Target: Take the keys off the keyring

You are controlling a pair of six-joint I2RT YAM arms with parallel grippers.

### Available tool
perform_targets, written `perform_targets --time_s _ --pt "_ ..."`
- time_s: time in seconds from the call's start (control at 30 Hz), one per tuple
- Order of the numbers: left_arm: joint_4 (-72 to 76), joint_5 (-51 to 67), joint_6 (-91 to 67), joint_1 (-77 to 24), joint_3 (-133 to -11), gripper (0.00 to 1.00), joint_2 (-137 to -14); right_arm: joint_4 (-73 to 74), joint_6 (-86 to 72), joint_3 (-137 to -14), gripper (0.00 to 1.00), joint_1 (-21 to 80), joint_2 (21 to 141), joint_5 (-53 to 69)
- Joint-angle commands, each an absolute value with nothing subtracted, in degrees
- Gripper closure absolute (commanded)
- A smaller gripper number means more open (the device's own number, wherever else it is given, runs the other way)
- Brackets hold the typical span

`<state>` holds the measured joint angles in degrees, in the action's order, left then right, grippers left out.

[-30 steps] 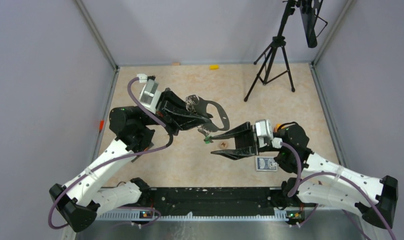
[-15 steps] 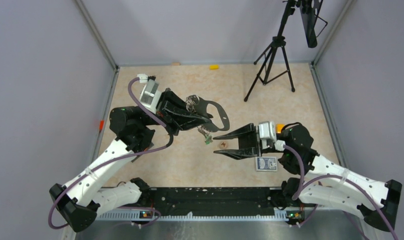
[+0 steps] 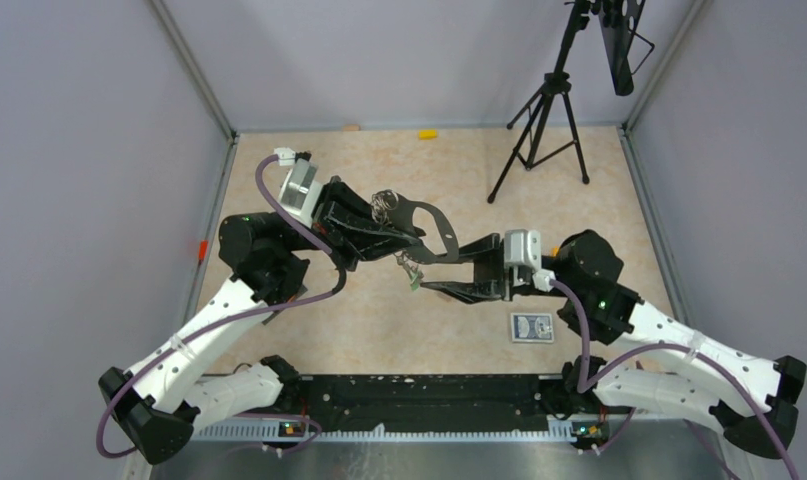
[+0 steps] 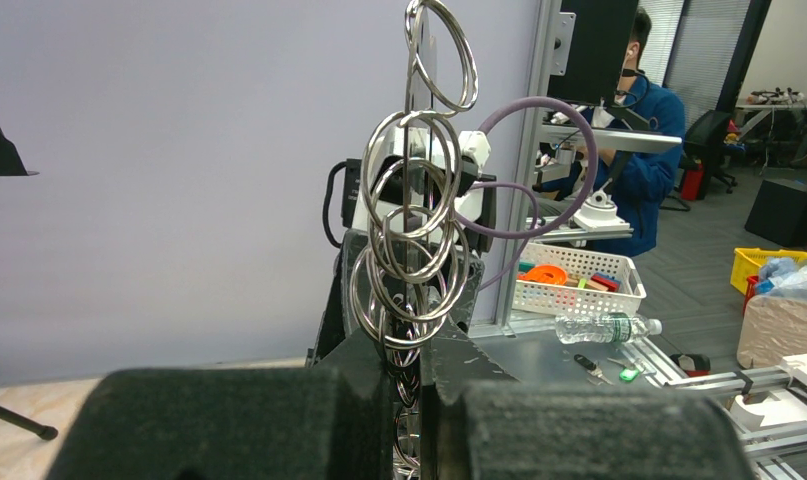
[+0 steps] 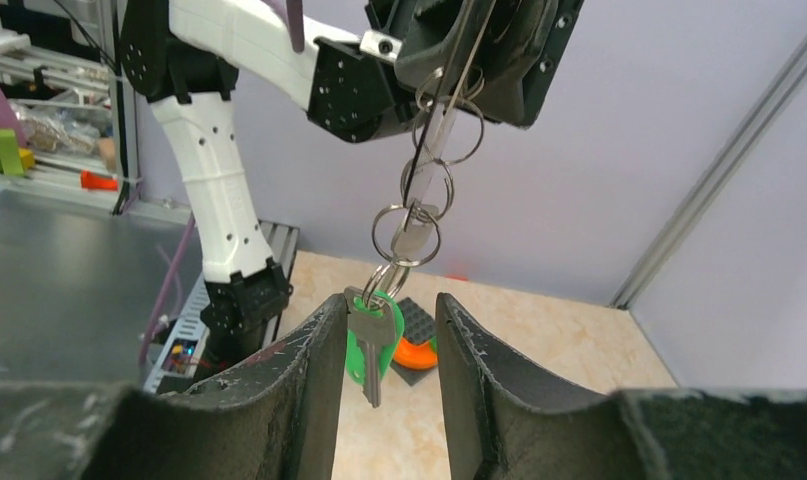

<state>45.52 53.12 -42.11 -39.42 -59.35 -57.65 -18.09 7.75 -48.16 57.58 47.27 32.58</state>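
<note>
My left gripper [image 3: 407, 240] is shut on the keyring [image 3: 441, 232], a flat grey D-shaped loop, and holds it above the floor. In the left wrist view the gripper [image 4: 411, 400] pinches it edge-on, with several steel split rings [image 4: 414, 250] stacked above the jaws. The keys [image 3: 412, 274] hang below it on a chain of rings. In the right wrist view a silver key lies in front of a green-headed key [image 5: 371, 340]. My right gripper [image 5: 389, 335] is open, its fingers [image 5: 314, 375] on either side of the keys, the left one close beside them. It also shows in the top view [image 3: 431, 273].
A black tripod [image 3: 539, 120] stands at the back right. A blue card deck [image 3: 532, 327] lies beside the right arm. A yellow piece [image 3: 427, 133] lies by the back wall. An orange piece on a dark plate [image 5: 416, 352] lies behind the keys.
My right gripper has moved slightly toward the back at the hanging keys and narrowed a little, so its jaws now straddle them. The left arm and the keyring have stayed put.
</note>
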Motion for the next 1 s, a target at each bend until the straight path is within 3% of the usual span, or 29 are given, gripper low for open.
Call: perform_targets --time_s 0.0,0.57,0.97 --pt "48.5 53.2 -43.0 -39.3 -59.9 1.00 -57.6 -15.1 10.2 -51.7 0.62 57.4 48.8 33.5" --pt "49.4 53.2 -43.8 -39.3 -60.1 1.00 -58.2 -16.5 10.0 -51.7 0.62 57.3 50.0 34.5" --pt "49.4 53.2 -43.9 -39.3 -59.9 1.00 -58.1 -18.1 9.0 -51.3 0.71 57.3 50.5 35.7"
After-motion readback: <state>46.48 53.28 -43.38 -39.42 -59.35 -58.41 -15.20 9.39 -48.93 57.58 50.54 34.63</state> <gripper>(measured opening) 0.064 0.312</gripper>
